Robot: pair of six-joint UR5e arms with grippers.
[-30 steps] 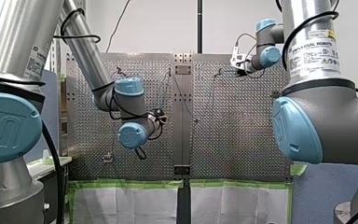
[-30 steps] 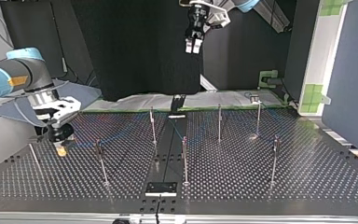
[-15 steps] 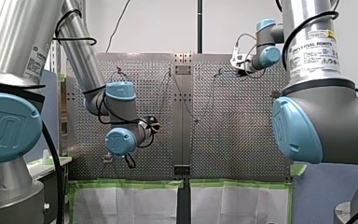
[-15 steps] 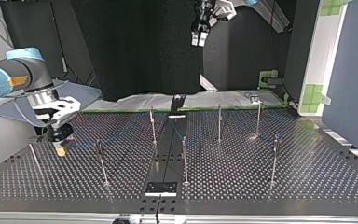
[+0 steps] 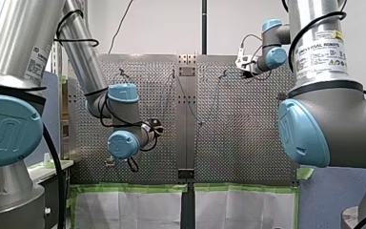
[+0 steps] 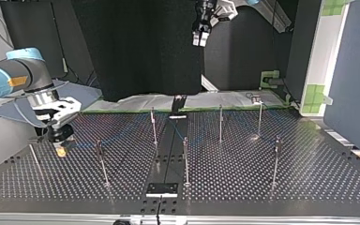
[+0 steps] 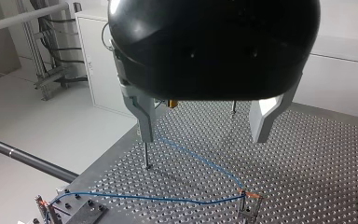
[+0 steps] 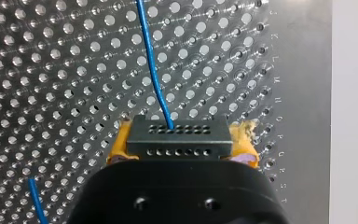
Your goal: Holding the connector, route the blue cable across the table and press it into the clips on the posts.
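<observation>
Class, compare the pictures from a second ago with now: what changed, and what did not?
My left gripper rose and shifted toward the top view's right in the first half second, then stopped, open and empty. My right gripper stayed put, shut on the connector; the blue cable and posts are unchanged.

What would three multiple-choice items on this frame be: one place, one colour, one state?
1. The connector is:
A. in my right gripper
B. in my left gripper
C. in neither

2. The cable is:
A. red
B. blue
C. green

3. My left gripper is:
A. shut on the cable
B. shut on the connector
C. open, empty

Answers:
1 A: the right wrist view shows it clamped at that gripper's tip.
2 B: a blue strand leaves the connector.
3 C: the left wrist view shows its fingers spread with nothing between them.
</observation>
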